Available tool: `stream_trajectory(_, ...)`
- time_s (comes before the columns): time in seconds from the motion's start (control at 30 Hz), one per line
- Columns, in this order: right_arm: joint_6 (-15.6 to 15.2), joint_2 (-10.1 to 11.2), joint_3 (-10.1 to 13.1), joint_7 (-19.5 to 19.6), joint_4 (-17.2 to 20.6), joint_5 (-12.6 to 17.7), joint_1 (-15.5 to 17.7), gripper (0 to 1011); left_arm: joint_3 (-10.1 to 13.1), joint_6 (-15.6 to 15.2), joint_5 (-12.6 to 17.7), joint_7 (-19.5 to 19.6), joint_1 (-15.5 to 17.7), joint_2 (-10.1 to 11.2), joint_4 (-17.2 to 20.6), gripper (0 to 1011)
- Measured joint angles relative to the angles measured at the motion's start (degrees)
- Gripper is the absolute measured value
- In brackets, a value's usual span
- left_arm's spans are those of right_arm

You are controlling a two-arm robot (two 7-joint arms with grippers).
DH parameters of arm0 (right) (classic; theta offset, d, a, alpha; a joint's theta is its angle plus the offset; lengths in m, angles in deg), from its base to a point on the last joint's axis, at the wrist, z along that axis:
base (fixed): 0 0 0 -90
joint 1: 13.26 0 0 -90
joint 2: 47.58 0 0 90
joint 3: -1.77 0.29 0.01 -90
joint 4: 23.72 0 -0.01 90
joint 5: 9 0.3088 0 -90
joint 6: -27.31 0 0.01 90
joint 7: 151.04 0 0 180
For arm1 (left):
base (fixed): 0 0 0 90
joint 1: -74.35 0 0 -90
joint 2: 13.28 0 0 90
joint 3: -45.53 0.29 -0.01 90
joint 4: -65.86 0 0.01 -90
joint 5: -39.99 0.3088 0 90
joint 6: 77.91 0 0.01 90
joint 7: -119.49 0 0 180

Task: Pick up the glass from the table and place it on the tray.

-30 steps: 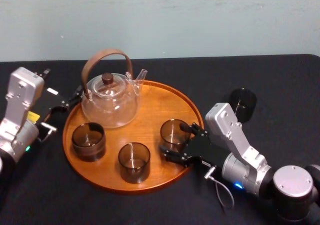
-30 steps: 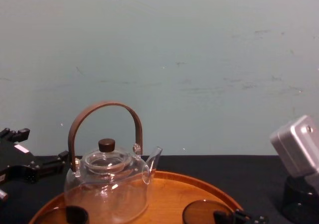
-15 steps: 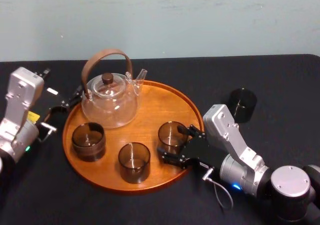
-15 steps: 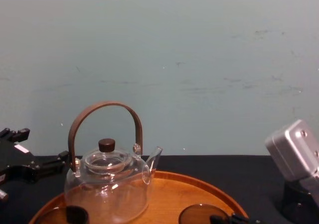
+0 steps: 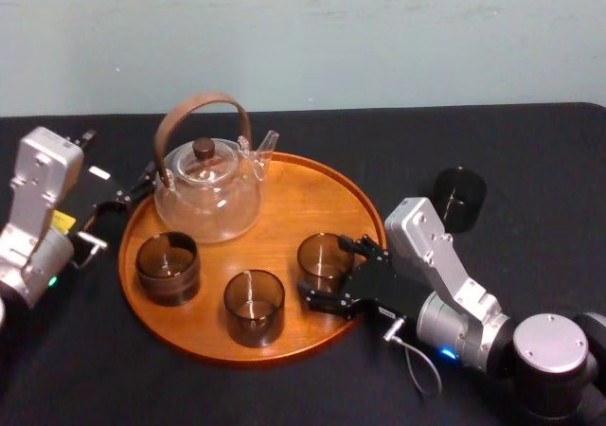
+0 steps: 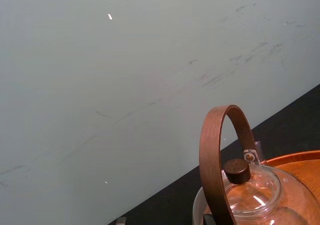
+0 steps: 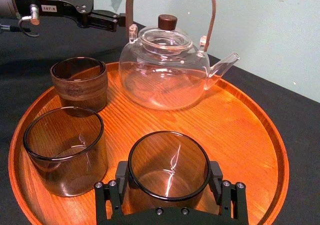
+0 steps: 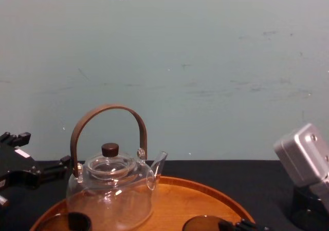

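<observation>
Currently right claw [image 5: 329, 275] sits open around the glass [image 7: 168, 171] low on its wall over the tray [image 7: 245, 135], lower centre; likely light, slick, fragile; left claw [image 5: 121, 199] idles spread, left edge.

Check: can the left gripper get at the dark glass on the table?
Probably not: left gripper sits at the tray's left rim; the teapot, and the right gripper open around a tray glass, lie between it and the dark glass.

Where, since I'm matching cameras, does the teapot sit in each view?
Head: teapot back left on the tray.
Chest: teapot lower left.
Left wrist: teapot close up, before the wall.
Right wrist: teapot beyond the glasses.
Shared landmark: its brown arched handle.
</observation>
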Motion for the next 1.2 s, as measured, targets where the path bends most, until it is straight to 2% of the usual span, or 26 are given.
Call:
stream_trajectory(0.53,0.29,0.46,0.17,-0.58,0.39,0.77,0.27,1003,0.0,0.0,0.0,0.0,0.0,0.0,0.0,1001)
stream_trajectory(1.2,1.2,4.04,3.7,1.06,8.34,2.42,5.46,1002,0.0,0.0,0.0,0.0,0.0,0.0,0.0,1001)
